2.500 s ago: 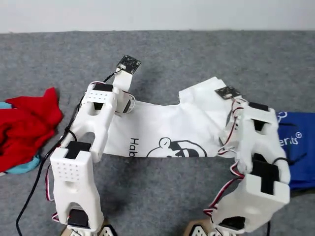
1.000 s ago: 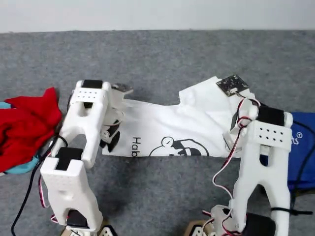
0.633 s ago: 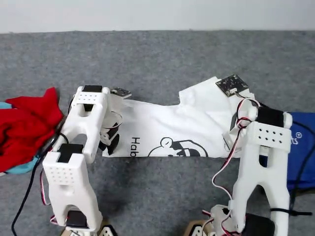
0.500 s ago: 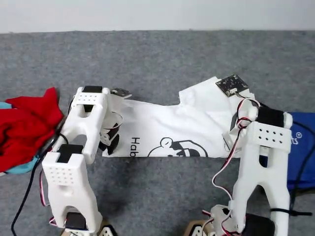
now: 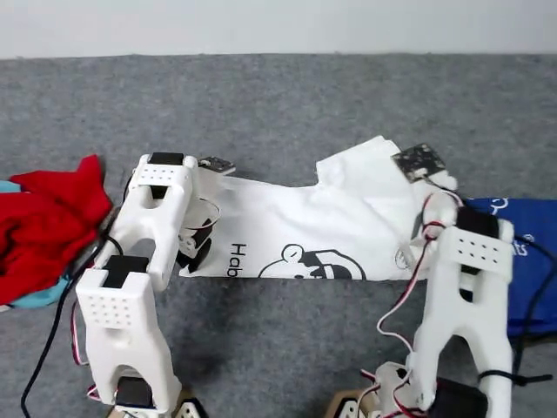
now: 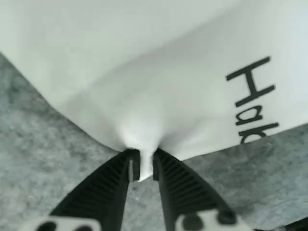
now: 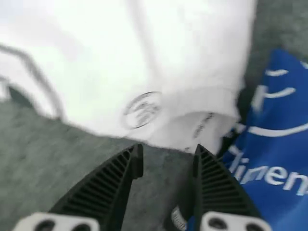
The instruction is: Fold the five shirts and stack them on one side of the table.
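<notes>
The table (image 5: pixel 287 96) lies under a grey covering (image 5: pixel 104 104) that looks like felt or short-pile carpet, mottled and slightly fuzzy, and both wrist views show its coarse texture close up. Along the table's far edge runs a pale band (image 5: pixel 278 26), plain and unmarked, probably a wall, though it may be a backboard. The light is soft and even, leaving only faint, blurred shadows on the grey.

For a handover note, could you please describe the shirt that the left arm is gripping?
On the grey table, look to the middle, where one shirt lies spread out. It is the white shirt with black print, one edge pinched in the left fingers; a red heap lies to its left and a blue shirt to its right.
</notes>
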Tool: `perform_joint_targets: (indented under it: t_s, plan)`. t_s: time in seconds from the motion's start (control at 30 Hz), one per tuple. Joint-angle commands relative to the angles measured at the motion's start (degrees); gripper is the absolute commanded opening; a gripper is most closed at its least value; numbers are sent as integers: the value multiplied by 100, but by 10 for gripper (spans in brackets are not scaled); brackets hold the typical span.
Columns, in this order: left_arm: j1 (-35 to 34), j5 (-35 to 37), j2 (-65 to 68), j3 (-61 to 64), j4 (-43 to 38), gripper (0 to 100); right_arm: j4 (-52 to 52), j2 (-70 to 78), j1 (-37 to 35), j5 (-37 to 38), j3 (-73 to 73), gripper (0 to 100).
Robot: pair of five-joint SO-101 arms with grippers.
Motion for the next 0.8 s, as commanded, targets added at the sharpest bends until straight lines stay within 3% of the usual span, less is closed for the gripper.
perform_joint_targets:
  t_s: [0.0,0.6,0.77]
  plan:
    - [-44,-53,343,-13,-211,12,-769,31,233,-70,237,171]
    - [-44,-53,343,-13,-211,12,-1235,3160,497,-264,-1020,168]
    - [-44,-53,325,-13,-167,12,-1218,3547,523,149,-1011,9]
